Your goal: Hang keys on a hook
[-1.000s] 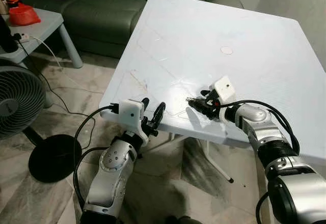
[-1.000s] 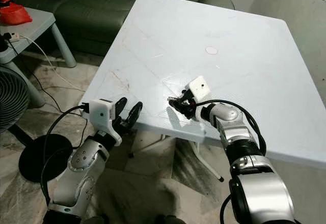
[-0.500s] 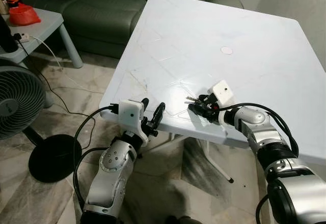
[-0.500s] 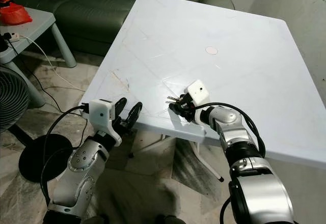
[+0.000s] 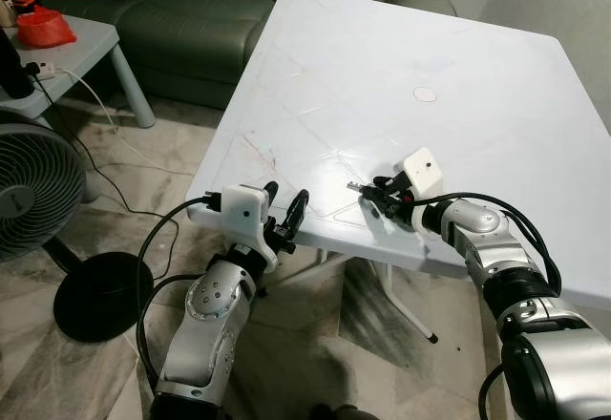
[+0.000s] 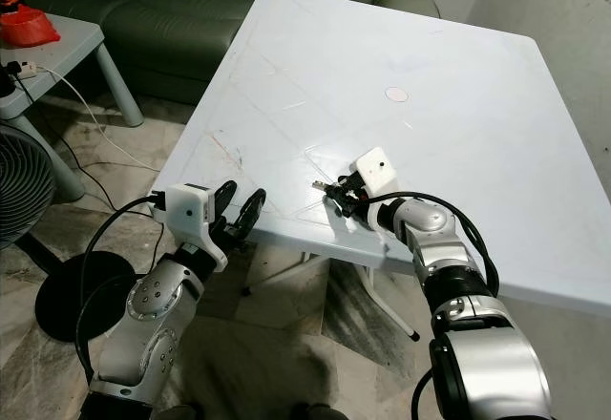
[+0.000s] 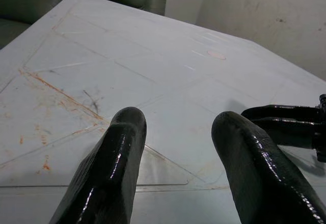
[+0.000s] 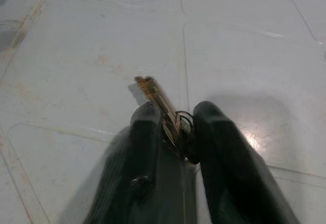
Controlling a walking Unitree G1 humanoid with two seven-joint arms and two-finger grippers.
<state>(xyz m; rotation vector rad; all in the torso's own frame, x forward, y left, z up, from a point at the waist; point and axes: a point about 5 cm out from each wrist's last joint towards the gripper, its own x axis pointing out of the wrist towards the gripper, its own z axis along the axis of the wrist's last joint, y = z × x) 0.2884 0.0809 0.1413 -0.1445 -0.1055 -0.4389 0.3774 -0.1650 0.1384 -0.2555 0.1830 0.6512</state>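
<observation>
Gripping the keys (image 8: 164, 113) between clamped fingers (image 8: 145, 147), the right gripper (image 5: 382, 194) held them just above the tabletop (image 5: 382, 67) near its front edge. The left gripper (image 7: 178, 147) waited there, fingers apart. Pickup looked done; next, finding a hook.

No text, label, brand, number or sign can be read anywhere in these views (the white table (image 5: 382, 67) carries only scuffs, orange stains and a small round mark toward its far edge, none of them forming letters or figures).
</observation>
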